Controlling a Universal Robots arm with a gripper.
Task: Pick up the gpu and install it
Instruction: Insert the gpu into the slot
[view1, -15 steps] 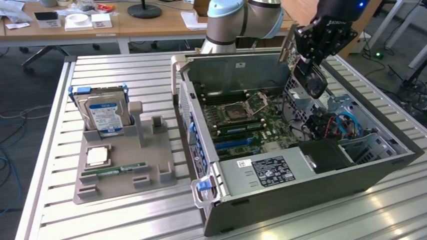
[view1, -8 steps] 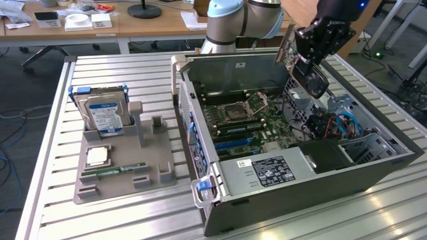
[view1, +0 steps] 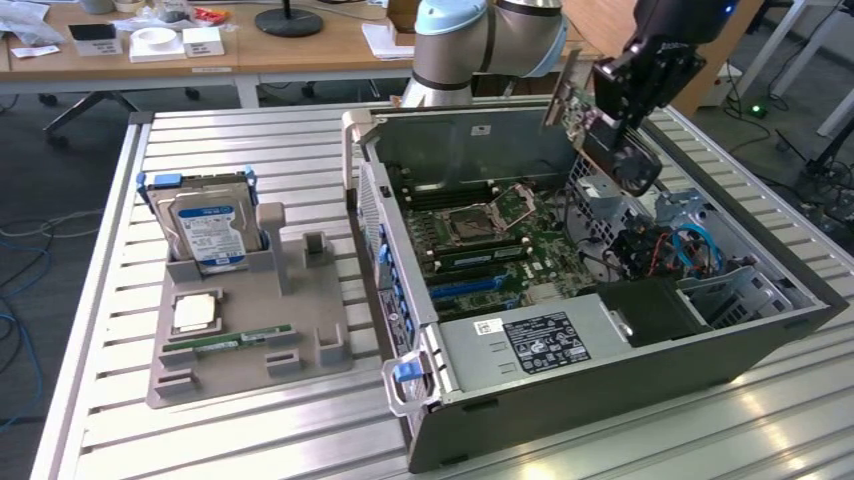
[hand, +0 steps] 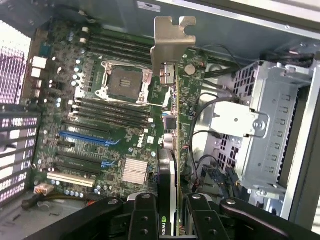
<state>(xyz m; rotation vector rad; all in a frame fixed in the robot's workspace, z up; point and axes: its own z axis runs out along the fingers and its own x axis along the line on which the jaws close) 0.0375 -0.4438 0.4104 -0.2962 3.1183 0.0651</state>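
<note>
Pincer clamped on the gpu, one pad on each flat face, at the end away from the silvery bracket. Card held edge-on above the open computer case, over the far part of its interior and clear of the motherboard on the case floor. No contact seen between card and any slot. Blue expansion slots inside the case, apart from the card's edge. Card's length seemingly running across their line, not along it. Drive cage and loose cables inside the case, close beside the card's other face. Outside the case, on the bench: a grey holder with a hard drive and a memory stick. Judged: pickup done, carry toward the slot in hand, install not yet done. Next move calling for contact edge turned parallel over a slot, bracket matched to the case's rear opening, cables kept clear, then a straight, even press.
</note>
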